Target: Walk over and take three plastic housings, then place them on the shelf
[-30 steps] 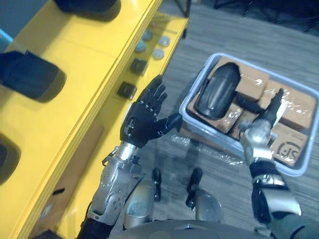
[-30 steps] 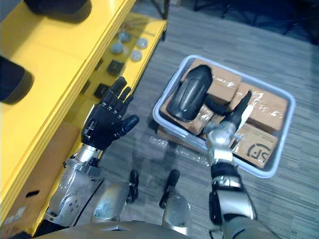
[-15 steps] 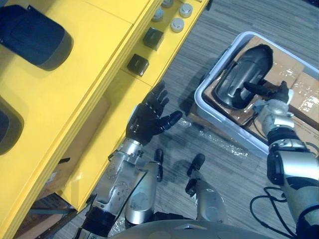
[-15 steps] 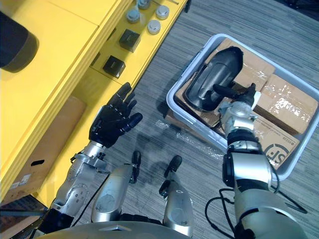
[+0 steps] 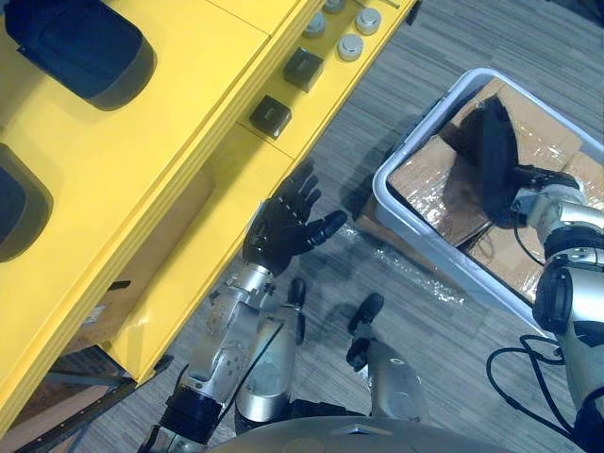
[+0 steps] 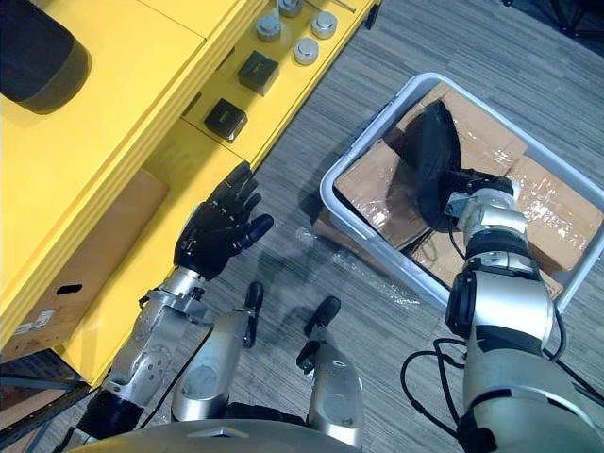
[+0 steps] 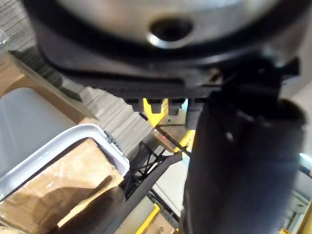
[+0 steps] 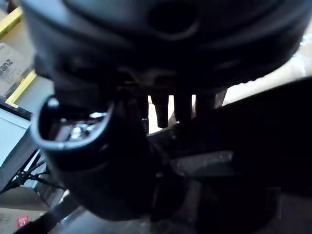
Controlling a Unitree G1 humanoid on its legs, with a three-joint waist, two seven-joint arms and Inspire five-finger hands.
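Bin (image 6: pixel 370 135) of cardboard boxes (image 6: pixel 373 184), black housing (image 6: pixel 432 160) on edge in right robot hand (image 6: pixel 469 181)

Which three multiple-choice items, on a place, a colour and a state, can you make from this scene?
1. Where is the black housing held by the right hand? A on the floor; B in the bin; C on a chair.
2. What colour is the shelf? A yellow; B green; C white.
3. How is the left hand? A open, empty; B shut on a cup; C shut on a cloth.
B: it stands on edge among boxes in the bin. A: the shelf is plainly yellow. A: its fingers are spread, holding nothing.
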